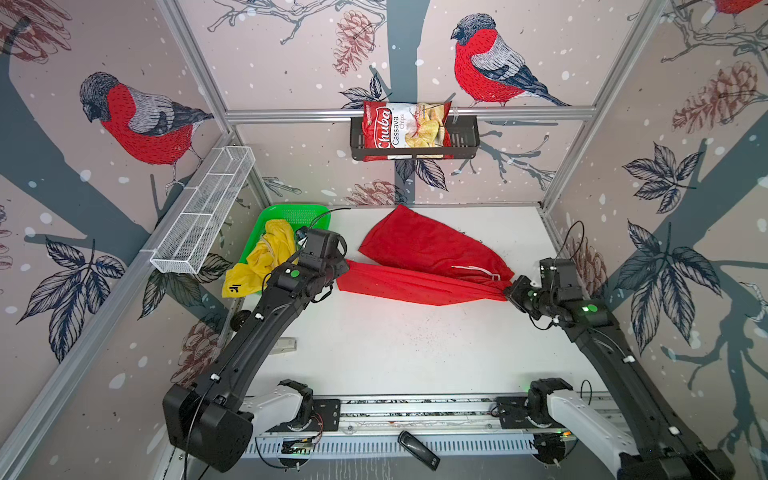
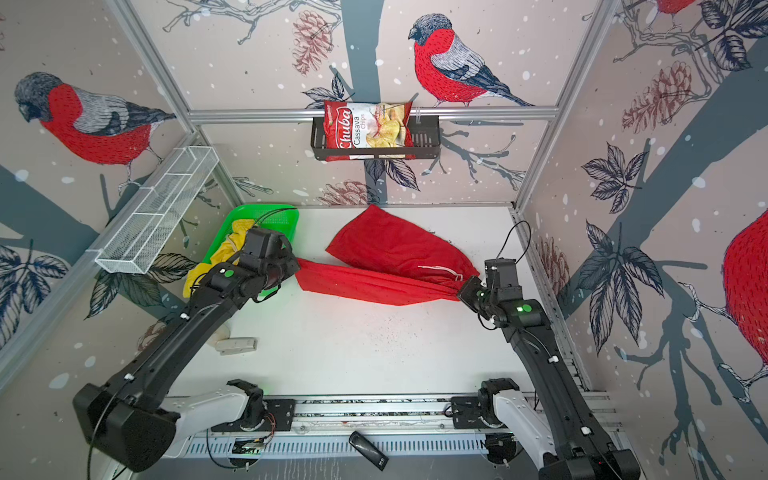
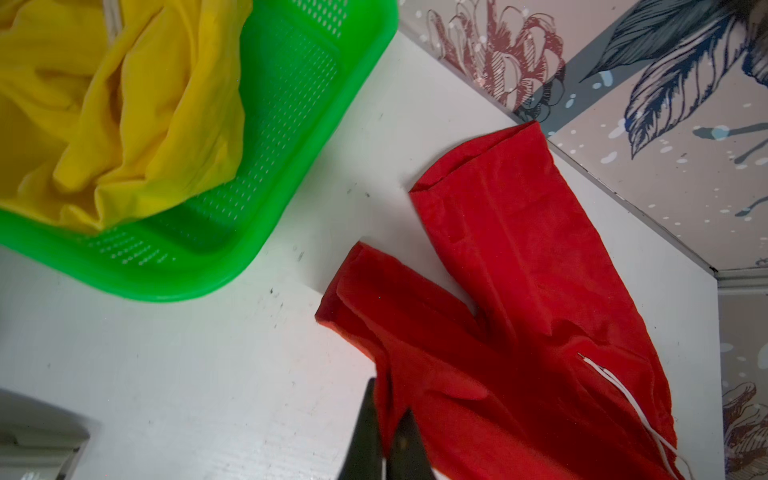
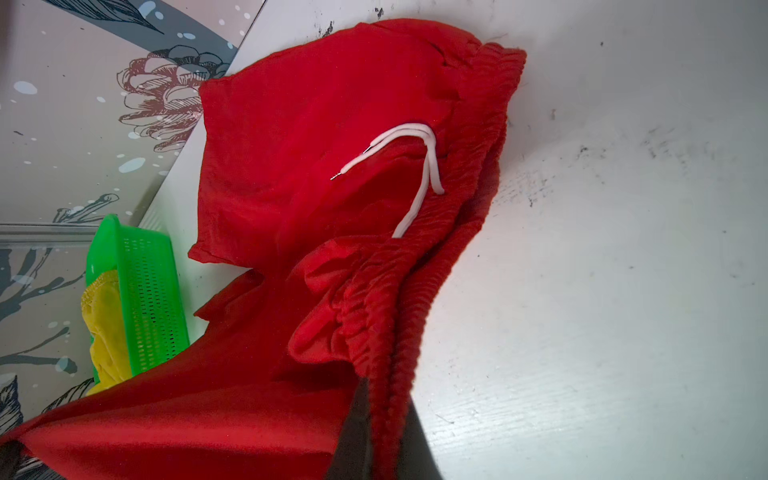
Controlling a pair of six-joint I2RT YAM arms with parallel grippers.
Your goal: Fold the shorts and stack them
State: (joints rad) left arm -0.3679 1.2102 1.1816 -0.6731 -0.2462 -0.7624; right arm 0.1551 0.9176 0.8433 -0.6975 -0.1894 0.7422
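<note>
The red shorts (image 1: pixel 424 253) (image 2: pixel 386 257) lie spread on the white table, white drawstring (image 4: pixel 419 166) showing near the waistband. My left gripper (image 1: pixel 341 272) (image 3: pixel 388 419) is shut on the hem end of the near leg. My right gripper (image 1: pixel 508 291) (image 4: pixel 386 411) is shut on the gathered waistband. The near leg is stretched between them; the far leg (image 3: pixel 498 199) rests flat, pointing at the back wall. The yellow shorts (image 1: pixel 266 257) (image 3: pixel 124 104) sit crumpled in the green basket (image 1: pixel 291 210) (image 3: pixel 291 166), one leg with a black mark (image 1: pixel 235 287) hanging over its rim.
A white wire shelf (image 1: pixel 203 212) hangs on the left wall. A chips bag (image 1: pixel 405 131) sits in a black rack on the back wall. A small white block (image 1: pixel 286 344) lies under the left arm, and a black object (image 1: pixel 417 449) rests by the front rail.
</note>
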